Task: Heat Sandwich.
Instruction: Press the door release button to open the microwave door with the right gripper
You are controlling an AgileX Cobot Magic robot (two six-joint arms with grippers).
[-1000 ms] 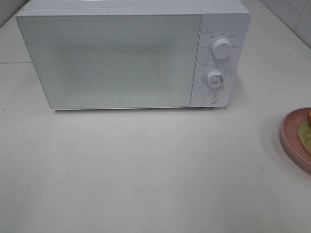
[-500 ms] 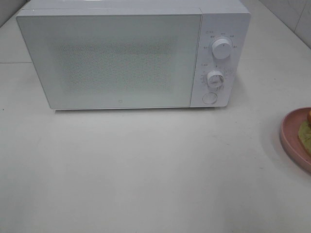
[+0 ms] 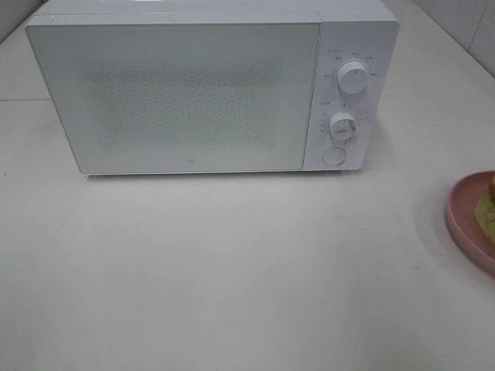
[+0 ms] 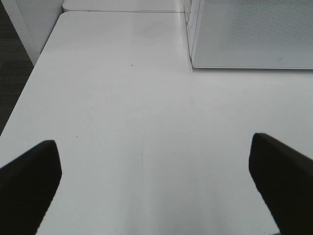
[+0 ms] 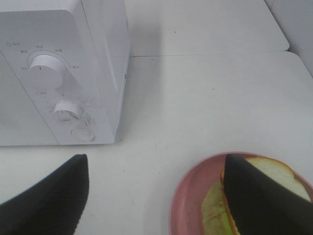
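The sandwich, square white bread with a tan-orange crust and green lettuce showing at its edge, lies on a round pink plate. In the high view the plate is cut off by the right border and only a sliver of the sandwich shows. It sits on the white table, well to the right of the microwave and nearer the front.

The right gripper hangs over this spot with its two dark fingers spread wide and nothing held between them. One finger covers part of the sandwich in the wrist view; whether it touches the bread cannot be told.

The boxy white microwave stands at the back of the table with its speckled door closed. Two round white dials and a round button run down its right panel.

The left gripper hovers over bare table near the microwave's left front corner, with its fingers fully apart and empty.
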